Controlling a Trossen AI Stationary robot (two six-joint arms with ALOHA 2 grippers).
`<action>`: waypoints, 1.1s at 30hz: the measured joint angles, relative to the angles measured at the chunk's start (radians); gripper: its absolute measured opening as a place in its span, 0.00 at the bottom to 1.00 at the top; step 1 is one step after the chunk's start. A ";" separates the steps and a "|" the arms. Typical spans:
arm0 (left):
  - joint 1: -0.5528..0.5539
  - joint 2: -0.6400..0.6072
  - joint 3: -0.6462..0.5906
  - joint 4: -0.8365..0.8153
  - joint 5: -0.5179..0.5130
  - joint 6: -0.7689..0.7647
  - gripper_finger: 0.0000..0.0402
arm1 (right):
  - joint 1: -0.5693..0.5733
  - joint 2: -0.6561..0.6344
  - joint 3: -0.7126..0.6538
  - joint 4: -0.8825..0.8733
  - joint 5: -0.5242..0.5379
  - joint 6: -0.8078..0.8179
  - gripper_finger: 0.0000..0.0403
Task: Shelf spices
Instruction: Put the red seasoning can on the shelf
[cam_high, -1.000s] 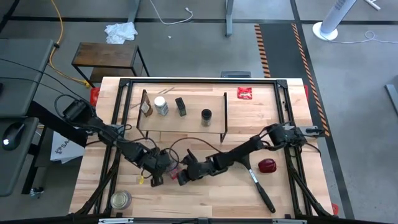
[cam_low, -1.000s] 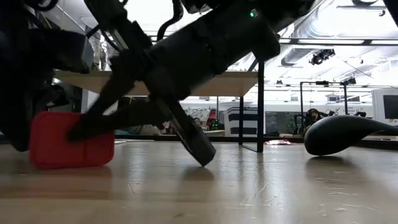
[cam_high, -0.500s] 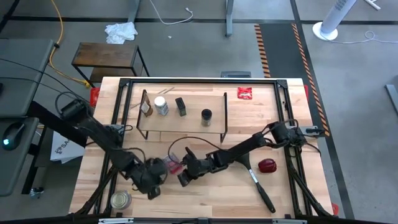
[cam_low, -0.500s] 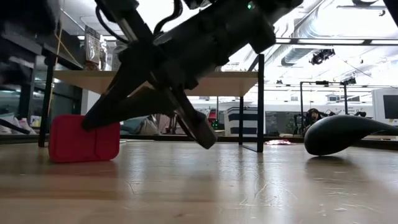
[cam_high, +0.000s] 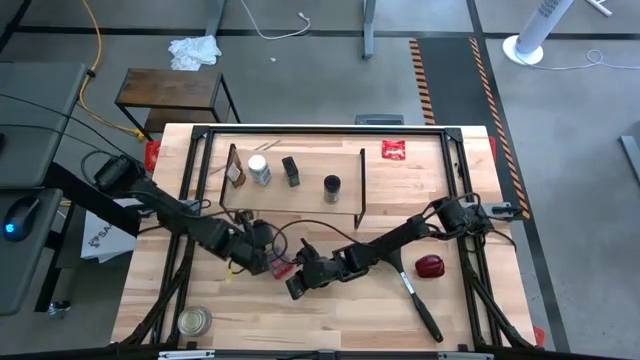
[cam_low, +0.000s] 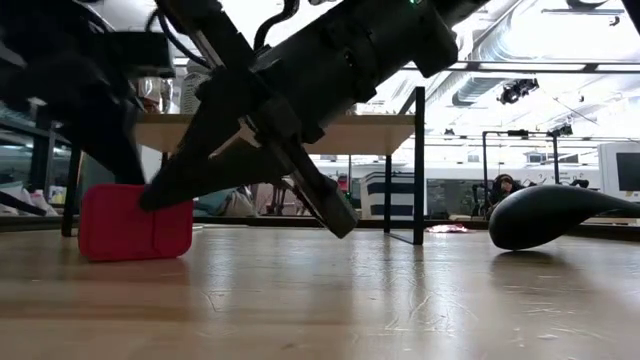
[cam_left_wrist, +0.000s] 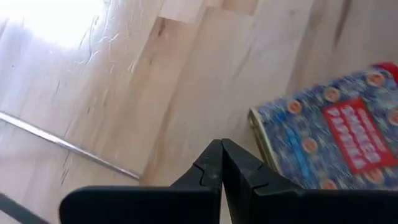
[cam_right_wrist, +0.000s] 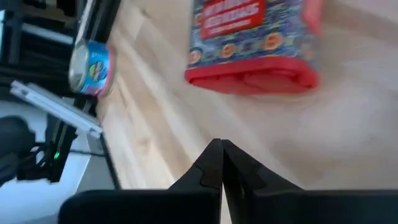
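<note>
Both fingers of each gripper are pressed together, holding nothing. We find the red square tin (cam_high: 280, 267) lying flat on the table (cam_high: 330, 325), in front of the shelf (cam_high: 290, 195), between the left gripper (cam_high: 262, 256) and right gripper (cam_high: 295, 288); the right is nearer.

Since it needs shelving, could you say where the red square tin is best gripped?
The red square tin lies flat, printed face up. Probably come from above and pinch its two long side walls mid-length; lying so low, it offers little from the side.
</note>
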 joint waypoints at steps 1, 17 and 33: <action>0.014 0.004 -0.002 0.012 0.003 0.012 0.00 | 0.000 0.000 0.000 -0.017 0.014 0.008 0.00; -0.138 0.099 -0.003 0.159 0.113 -0.367 0.00 | -0.022 -0.001 -0.001 -0.120 0.102 0.052 0.00; -0.267 -0.010 0.066 -0.129 0.054 -0.692 0.00 | -0.048 -0.076 -0.001 -0.226 0.026 -0.088 0.00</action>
